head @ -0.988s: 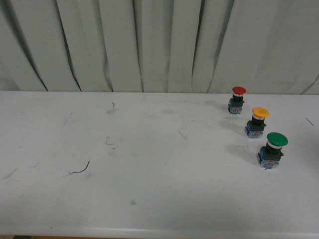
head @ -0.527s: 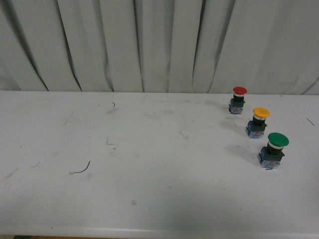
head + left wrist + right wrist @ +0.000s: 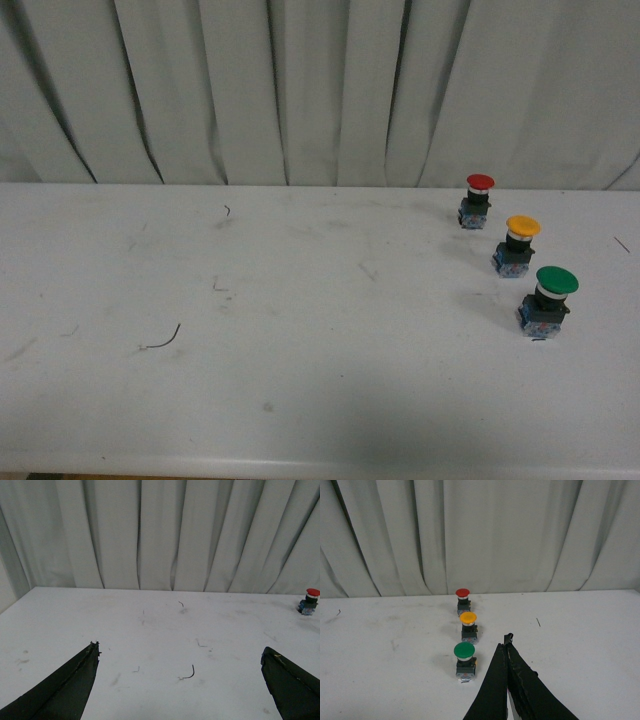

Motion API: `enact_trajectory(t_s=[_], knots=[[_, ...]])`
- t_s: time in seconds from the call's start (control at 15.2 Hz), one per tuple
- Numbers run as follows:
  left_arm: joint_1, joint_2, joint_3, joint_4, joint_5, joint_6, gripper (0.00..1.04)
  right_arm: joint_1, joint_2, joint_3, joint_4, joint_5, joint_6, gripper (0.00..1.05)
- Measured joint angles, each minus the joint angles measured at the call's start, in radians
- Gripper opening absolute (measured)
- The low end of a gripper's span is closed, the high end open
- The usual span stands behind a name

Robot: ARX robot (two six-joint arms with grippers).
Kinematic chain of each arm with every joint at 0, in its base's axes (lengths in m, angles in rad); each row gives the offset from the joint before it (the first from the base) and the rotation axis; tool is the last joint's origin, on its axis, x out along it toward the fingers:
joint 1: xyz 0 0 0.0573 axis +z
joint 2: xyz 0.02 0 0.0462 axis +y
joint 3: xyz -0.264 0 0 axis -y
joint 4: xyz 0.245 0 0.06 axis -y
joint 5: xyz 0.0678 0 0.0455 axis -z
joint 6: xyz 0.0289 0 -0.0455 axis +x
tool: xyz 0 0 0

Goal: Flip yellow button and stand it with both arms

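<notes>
Yellow button (image 3: 468, 617) upright, beyond closed right gripper (image 3: 508, 639), seemingly apart

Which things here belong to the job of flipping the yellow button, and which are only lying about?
For the job:
- yellow button, upright
- left gripper, open
- right gripper, shut, empty

Only lying about:
- red button
- green button
- bent wire scrap on the table

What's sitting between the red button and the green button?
The yellow button stands between the red button and the green button, all three upright in a slanted row on the table. The front and right wrist views both show it.
</notes>
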Motion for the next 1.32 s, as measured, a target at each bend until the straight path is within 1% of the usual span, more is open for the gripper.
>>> enact_trajectory(t_s=[0.07, 0.2, 0.26, 0.92, 1.32], knots=[[0.0, 0.0, 0.0, 0.0, 0.0, 0.0, 0.98, 0.0, -0.094, -0.051, -0.01, 0.0, 0.0, 0.02], [0.0, 0.0, 0.0, 0.0, 0.0, 0.0, 0.98, 0.0, -0.294, -0.06, -0.225, 0.0, 0.0, 0.02], [0.0, 0.0, 0.0, 0.0, 0.0, 0.0, 0.98, 0.0, -0.328, -0.06, -0.252, 0.0, 0.0, 0.02], [0.0, 0.0, 0.0, 0.0, 0.0, 0.0, 0.98, 0.0, -0.412, -0.06, -0.336, 0.0, 0.0, 0.02], [0.0, 0.0, 0.0, 0.0, 0.0, 0.0, 0.98, 0.0, -0.509, -0.06, -0.445, 0.0, 0.0, 0.02]])
